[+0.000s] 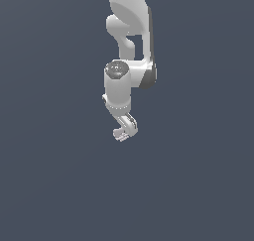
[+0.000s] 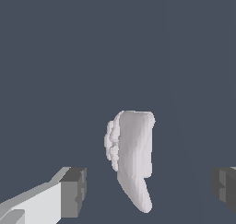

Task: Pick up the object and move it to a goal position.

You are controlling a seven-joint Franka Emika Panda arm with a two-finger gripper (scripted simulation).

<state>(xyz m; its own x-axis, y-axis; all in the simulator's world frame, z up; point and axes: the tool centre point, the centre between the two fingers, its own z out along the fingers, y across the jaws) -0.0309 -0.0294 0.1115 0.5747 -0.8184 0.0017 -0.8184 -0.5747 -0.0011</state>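
Note:
In the wrist view the object (image 2: 133, 149) is a pale grey-white lumpy piece with a ridged side and a tapering end, lying on the dark grey floor. My gripper (image 2: 148, 190) is open. One dark pad (image 2: 73, 191) stands on one side of the object and the other pad (image 2: 225, 186) far out on the other side. Neither touches it. In the exterior view the white arm reaches down, and the gripper (image 1: 124, 132) hangs low over the floor. There I cannot tell the object apart from the white fingers.
A uniform dark grey floor (image 1: 59, 185) fills both views. No other objects, containers or edges show.

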